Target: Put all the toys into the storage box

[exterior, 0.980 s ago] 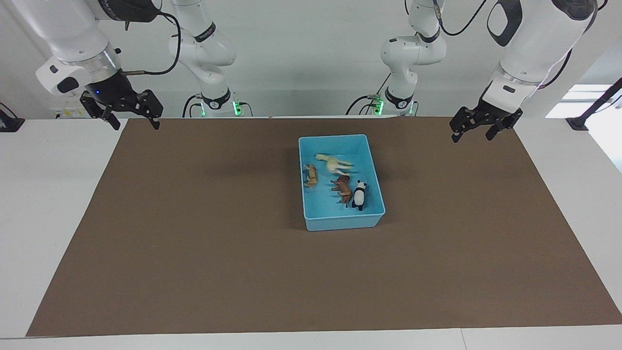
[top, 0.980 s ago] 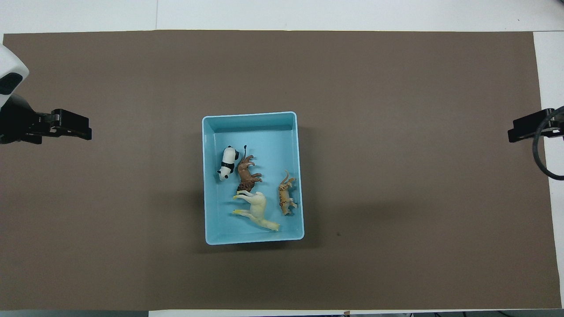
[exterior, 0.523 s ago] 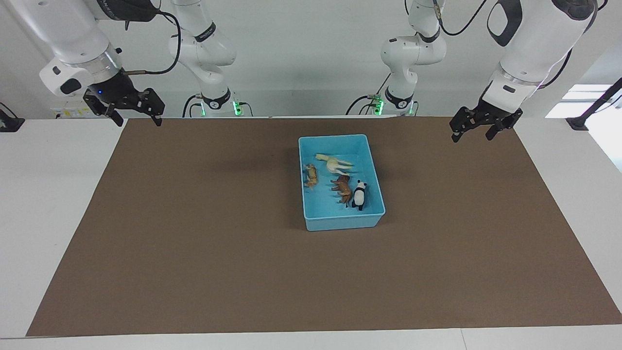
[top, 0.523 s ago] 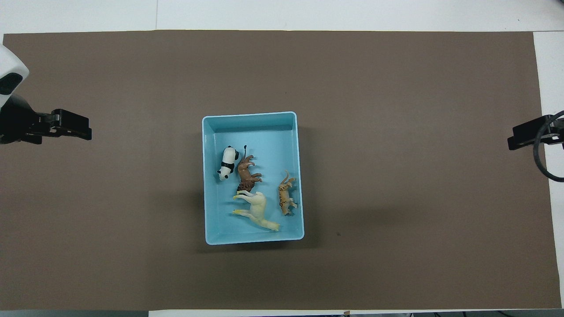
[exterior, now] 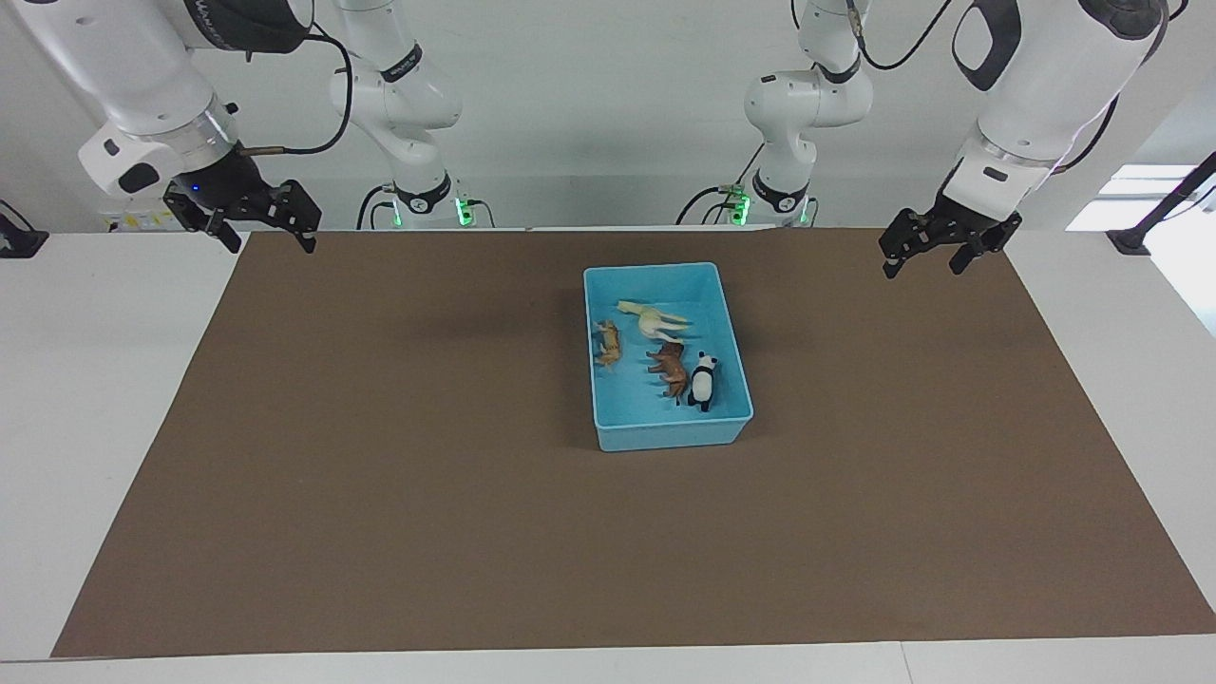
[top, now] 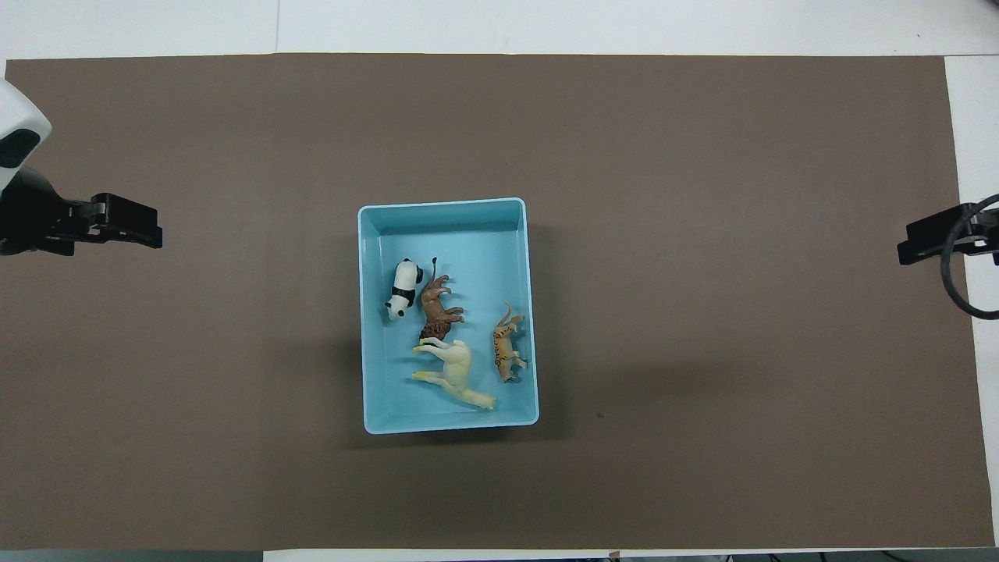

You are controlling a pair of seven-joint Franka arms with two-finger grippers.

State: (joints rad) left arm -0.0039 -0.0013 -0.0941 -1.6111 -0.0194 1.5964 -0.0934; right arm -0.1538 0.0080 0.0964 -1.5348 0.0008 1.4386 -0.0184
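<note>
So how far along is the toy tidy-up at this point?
It looks finished. The horse, tiger, lion and panda all lie inside the blue box. Nothing is in hand: the left gripper and right gripper hang open and empty over the mat's ends. No toy is left outside.

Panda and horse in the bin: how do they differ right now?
The panda is black-and-white and stubby; the horse is cream-white, longer and leggy. The panda lies farther from the robots, toward the left arm's end of the storage box; the horse lies nearer the robots. Both lie on their sides inside it.
</note>
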